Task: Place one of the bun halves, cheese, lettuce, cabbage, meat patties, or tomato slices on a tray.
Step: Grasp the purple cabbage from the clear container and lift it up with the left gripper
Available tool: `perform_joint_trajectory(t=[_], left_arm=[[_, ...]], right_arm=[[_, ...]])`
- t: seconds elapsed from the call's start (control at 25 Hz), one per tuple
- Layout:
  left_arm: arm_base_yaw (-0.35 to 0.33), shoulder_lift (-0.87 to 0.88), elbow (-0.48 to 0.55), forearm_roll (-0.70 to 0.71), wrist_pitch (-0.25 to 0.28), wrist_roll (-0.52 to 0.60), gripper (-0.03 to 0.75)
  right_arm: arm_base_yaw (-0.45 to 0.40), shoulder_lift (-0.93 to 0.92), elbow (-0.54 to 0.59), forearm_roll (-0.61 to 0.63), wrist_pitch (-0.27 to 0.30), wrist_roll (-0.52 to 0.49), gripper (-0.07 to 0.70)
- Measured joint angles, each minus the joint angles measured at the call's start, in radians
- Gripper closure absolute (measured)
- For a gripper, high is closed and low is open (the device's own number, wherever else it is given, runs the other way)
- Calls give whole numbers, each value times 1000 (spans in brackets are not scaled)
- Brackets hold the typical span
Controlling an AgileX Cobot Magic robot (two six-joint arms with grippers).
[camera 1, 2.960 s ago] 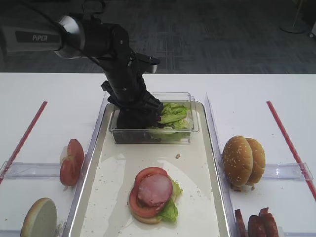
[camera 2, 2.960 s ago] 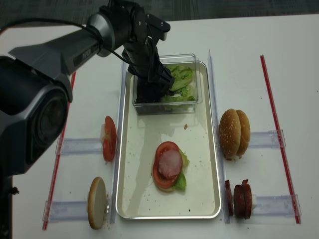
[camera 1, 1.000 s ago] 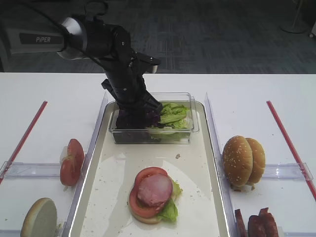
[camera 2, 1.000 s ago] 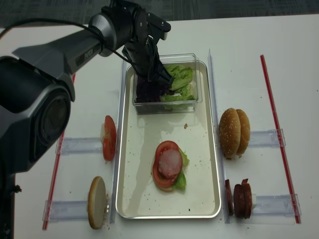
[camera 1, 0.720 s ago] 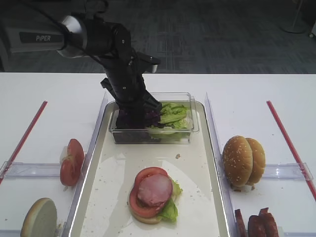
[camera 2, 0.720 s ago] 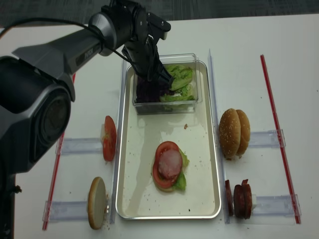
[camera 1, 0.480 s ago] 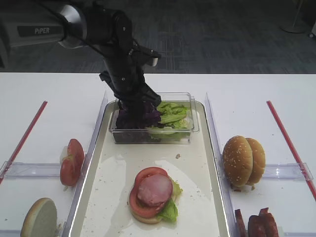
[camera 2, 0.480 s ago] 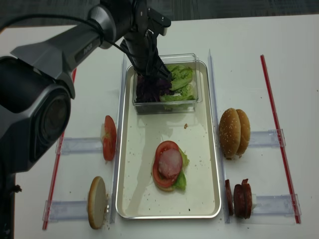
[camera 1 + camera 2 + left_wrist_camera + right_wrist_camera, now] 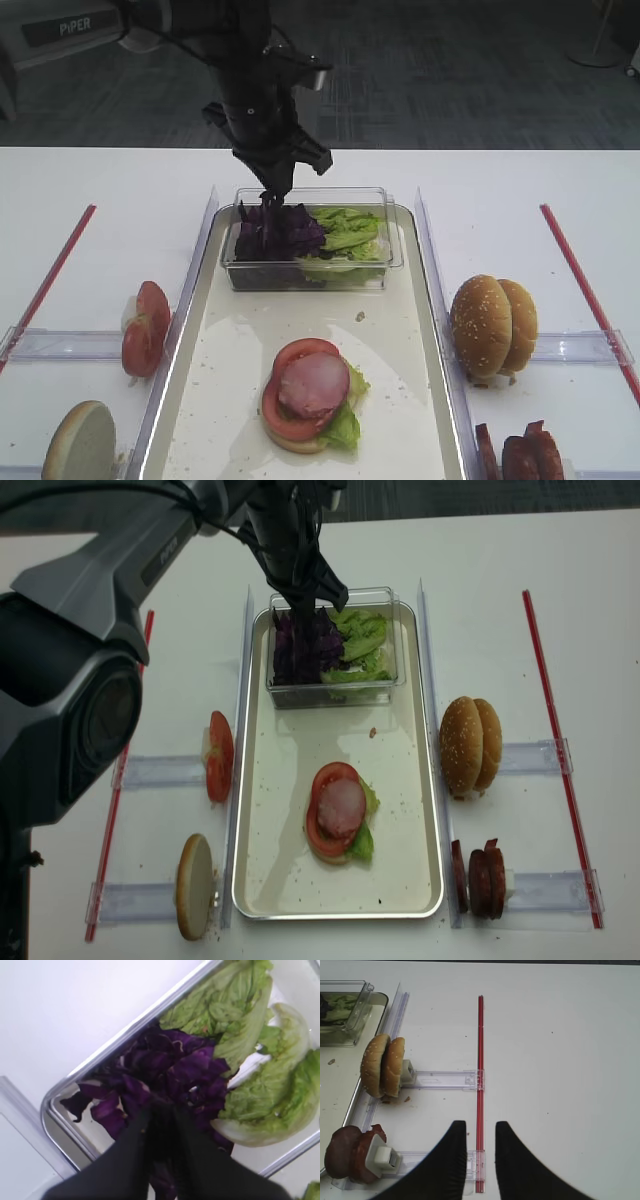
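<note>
A clear plastic box (image 9: 312, 270), red strips (image 9: 480, 1085) and clear holders (image 9: 445, 1079) on a white table (image 9: 560, 1035)

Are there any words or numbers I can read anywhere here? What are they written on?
"PiPER": white letters on the grey link of the left arm, in the first high view.
The same white word runs along the same arm in the second high view.
Nothing else readable: no text on the tray, the clear plastic box or the food.

meat patties (image 9: 518, 458) cut off by the exterior view's bottom edge.
</note>
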Motion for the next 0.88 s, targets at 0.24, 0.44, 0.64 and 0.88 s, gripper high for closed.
perform_joint_trajectory(t=[0.24,0.44,0.64,0.88], left_arm=[[0,0,-89,-10,5,2,654],[0,0,-110,-39,10,2,654],[0,0,-110,-48,12,2,654],[0,0,-110,-50,12,-4,654]], right_arm=[[0,0,0,0,0,0,438],[0,0,0,0,0,0,438],[0,0,0,0,0,0,438],[0,0,0,0,0,0,438]])
